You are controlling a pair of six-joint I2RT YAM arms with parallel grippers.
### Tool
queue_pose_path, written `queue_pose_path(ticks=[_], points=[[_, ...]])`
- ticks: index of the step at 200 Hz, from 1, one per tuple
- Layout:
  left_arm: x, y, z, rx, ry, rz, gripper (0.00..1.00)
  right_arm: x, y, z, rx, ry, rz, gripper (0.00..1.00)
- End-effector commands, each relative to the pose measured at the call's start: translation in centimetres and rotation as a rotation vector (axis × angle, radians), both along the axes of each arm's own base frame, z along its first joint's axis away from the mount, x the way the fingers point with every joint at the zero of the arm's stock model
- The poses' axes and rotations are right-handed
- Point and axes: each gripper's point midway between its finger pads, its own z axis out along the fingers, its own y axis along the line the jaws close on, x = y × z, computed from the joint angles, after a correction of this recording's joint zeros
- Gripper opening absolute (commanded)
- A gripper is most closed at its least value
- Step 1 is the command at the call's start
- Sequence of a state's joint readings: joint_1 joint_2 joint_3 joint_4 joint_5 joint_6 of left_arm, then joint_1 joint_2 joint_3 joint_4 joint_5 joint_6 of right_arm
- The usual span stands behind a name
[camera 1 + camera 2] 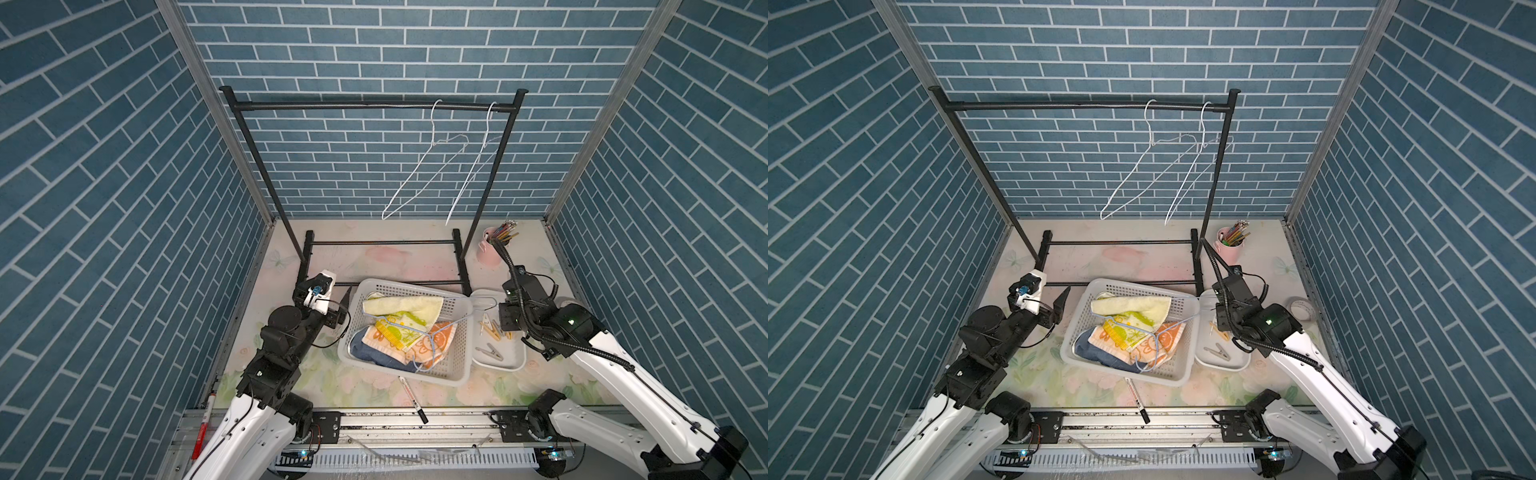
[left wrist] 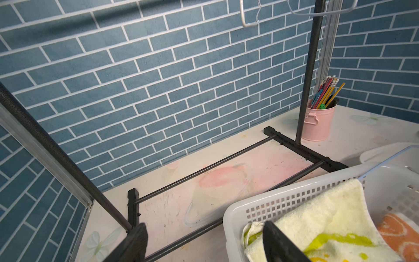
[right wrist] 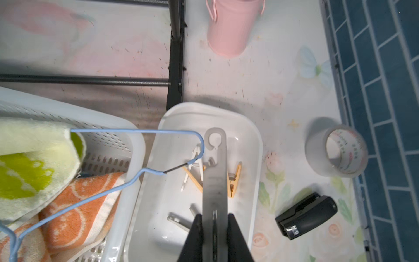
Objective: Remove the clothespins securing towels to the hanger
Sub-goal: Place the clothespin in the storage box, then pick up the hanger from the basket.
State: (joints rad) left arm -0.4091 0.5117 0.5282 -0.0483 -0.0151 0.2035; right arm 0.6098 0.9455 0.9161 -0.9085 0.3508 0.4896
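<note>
Right: the right gripper [image 3: 215,217] is clamped on a grey-white clothespin [image 3: 215,172], held lengthwise over the white tray [image 3: 254,127], round-hole end pointing away from the wrist. The left gripper [image 2: 205,246] has its jaws spread wide with nothing between them. It hangs at the far-left corner of the basket [image 1: 415,376], one finger over the rim, the other over the table.

Edges and room:
- The black rack [image 1: 374,106] stands behind everything. Its front base bar runs just beside the basket's far rim and well below the left gripper. Two white wire hangers [image 1: 428,174] hang toward the rail's right end.
- Basket and tray sit side by side, nearly touching. There is bare table inside the rack base and left of the basket.
- A pink bucket [image 1: 488,249] stands at the far right. A tape roll [image 3: 337,152] and a stapler [image 3: 306,215] lie right of the tray, and a marker [image 1: 411,397] lies at the basket's near edge.

Task items:
- The towels are piled in the basket: yellow towel [image 1: 399,307] along the far side, orange towel [image 1: 432,345] in the middle, blue towel [image 1: 365,351] lowest at the near-left.
- The blue hanger [image 1: 436,328] lies on the pile with its hook out over the tray, just beside the held pin. Contact is unclear.
- The loose clothespins [image 1: 492,330] lie in the tray, with tan wood and pale ones crossed under the held one and grey ones nearer the arm.
</note>
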Motion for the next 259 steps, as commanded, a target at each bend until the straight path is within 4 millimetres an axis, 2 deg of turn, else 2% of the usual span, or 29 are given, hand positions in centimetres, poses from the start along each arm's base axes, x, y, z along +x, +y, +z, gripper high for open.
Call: queue_pose_path(ticks=[1, 20, 48, 78, 108, 137, 168, 180, 201, 230, 259], points=[[0.0, 0.4, 0.5, 0.008, -0.032, 0.019, 0.82, -1.5, 0.4, -3.3, 0.133, 0.119, -0.104, 0.0], [0.0, 0.3, 0.6, 0.009, -0.035, 0.012, 0.82, -1.6, 0.3, -4.9, 0.157, 0.139, -0.136, 0.0], [-0.2, 0.2, 0.8, 0.008, -0.037, 0.0, 0.82, -1.5, -0.2, -5.3, 0.134, 0.14, -0.147, 0.28], [-0.2, 0.1, 0.8, 0.006, -0.037, -0.002, 0.83, -1.3, -0.6, -4.9, 0.115, 0.126, -0.15, 0.45], [-0.2, 0.1, 0.7, 0.008, -0.037, -0.003, 0.83, -0.8, -0.7, -3.3, 0.097, 0.083, -0.116, 0.48], [0.0, 0.1, 0.5, 0.011, -0.031, 0.001, 0.83, 0.8, 0.4, -0.3, 0.088, -0.016, 0.009, 0.48], [-0.1, 0.1, 0.5, 0.01, -0.028, 0.0, 0.83, 2.6, 3.7, 3.3, 0.117, -0.169, 0.253, 0.49], [-0.1, 0.2, 0.4, 0.009, -0.023, 0.003, 0.83, 3.2, 5.6, 4.7, 0.143, -0.241, 0.376, 0.49], [-0.1, 0.2, 0.4, -0.002, -0.015, 0.007, 0.83, 3.2, 9.8, 6.6, 0.19, -0.371, 0.655, 0.49], [0.0, 0.6, 0.5, -0.033, -0.004, 0.033, 0.83, 2.2, 14.0, 6.8, 0.099, -0.571, 1.008, 0.49], [0.1, 1.2, 0.3, -0.071, 0.007, 0.075, 0.83, 0.7, 16.4, 5.5, -0.062, -0.71, 1.276, 0.5]])
